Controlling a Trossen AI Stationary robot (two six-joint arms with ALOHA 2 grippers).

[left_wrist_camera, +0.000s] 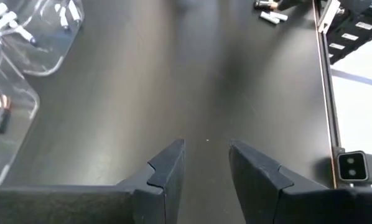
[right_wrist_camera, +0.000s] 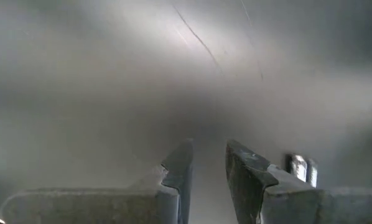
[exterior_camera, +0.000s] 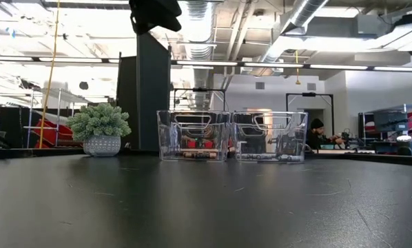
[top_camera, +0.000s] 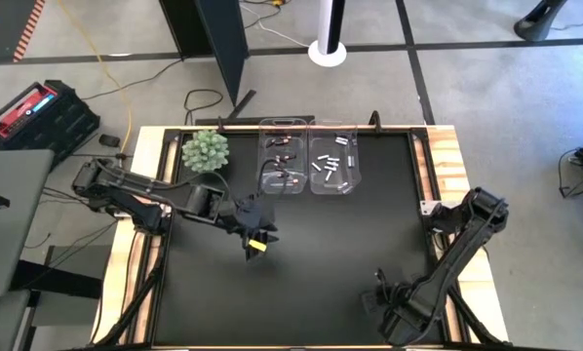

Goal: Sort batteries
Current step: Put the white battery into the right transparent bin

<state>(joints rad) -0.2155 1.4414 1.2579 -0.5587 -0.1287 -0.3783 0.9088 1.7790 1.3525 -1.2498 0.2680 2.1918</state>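
Two clear bins stand at the table's far edge. The left bin [top_camera: 283, 156] [exterior_camera: 193, 136] holds dark batteries [top_camera: 284, 175] with copper ends. The right bin [top_camera: 333, 161] [exterior_camera: 270, 137] holds white batteries [top_camera: 327, 166]. A few white batteries [left_wrist_camera: 270, 14] lie loose on the mat toward the table's right, near the right arm. My left gripper [top_camera: 258, 242] [left_wrist_camera: 206, 163] hovers above the mat, just near of the left bin, open and empty. My right gripper [top_camera: 379, 290] [right_wrist_camera: 209, 163] sits low over the mat at the near right, fingers slightly apart, holding nothing; a pale object [right_wrist_camera: 301, 167] shows beside it.
A small potted plant [top_camera: 205, 150] [exterior_camera: 100, 129] stands on the mat left of the bins. Wooden rails [top_camera: 438, 166] frame the black mat. A bare stretch of mat [top_camera: 321, 253] lies between the two grippers. A person [exterior_camera: 317, 133] sits far off in the room behind.
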